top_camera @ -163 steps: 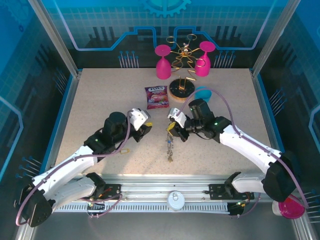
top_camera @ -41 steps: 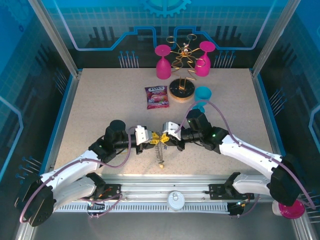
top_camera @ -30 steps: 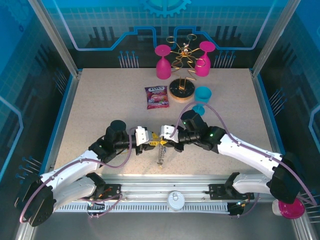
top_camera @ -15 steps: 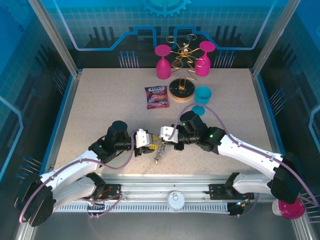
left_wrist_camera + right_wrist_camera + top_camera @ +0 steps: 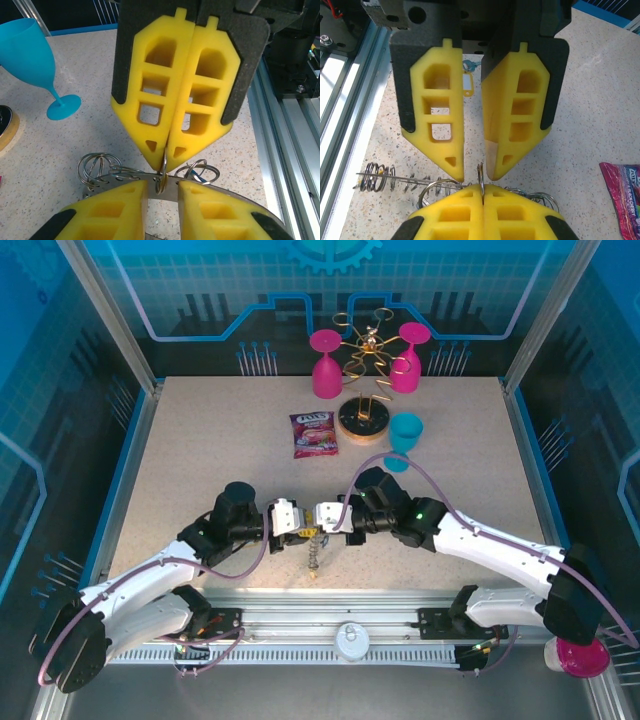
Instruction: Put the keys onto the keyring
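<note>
moved: left gripper (image 5: 476, 172) and right gripper (image 5: 165, 161) have drawn together, now tip to tip
right gripper: clamped on keyring (image 5: 129, 176), near table (image 5: 200, 440) front edge
left gripper: fingers apart, straddling keyring

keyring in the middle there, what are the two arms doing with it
Both arms meet over the keyring near the table's front edge. The right pincer is shut on one of its small wire loops. The left pincer faces it tip to tip, jaws slightly apart around that loop. Neither holds a key.
</note>
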{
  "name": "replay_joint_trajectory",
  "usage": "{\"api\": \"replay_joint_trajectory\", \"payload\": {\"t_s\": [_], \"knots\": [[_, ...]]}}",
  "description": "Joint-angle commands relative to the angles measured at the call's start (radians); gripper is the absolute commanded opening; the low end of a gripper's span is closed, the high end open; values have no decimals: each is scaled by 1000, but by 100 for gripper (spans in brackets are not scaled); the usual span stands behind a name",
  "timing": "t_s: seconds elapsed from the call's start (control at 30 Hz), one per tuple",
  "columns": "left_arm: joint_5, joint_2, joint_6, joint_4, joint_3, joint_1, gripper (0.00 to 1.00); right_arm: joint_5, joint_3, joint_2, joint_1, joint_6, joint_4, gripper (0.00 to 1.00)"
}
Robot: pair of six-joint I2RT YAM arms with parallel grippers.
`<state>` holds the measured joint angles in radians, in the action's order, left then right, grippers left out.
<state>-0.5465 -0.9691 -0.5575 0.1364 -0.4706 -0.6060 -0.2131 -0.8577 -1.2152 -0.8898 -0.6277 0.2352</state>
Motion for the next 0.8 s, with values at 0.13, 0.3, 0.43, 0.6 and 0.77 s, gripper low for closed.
{"api": "replay_joint_trajectory", "payload": {"t_s": [0.13,0.3,0.43,0.6,0.77], "knots": [[-9,16,-25,4,-33,-10,14,-29,-16,-12,-16,-5,-27,0],[-13,22,-36,-3,-33,-10,3,-38,-16,-14,-16,6,-33,0],[-15,32,-48,-2,-31,-11,0,-49,-12,-17,-14,17,-31,0],[-33,44,-51,17,-25,-12,0,-48,-16,-40,-10,28,-14,10],[-38,48,-58,12,-24,-16,0,-31,-48,-63,-8,26,11,16]]}}
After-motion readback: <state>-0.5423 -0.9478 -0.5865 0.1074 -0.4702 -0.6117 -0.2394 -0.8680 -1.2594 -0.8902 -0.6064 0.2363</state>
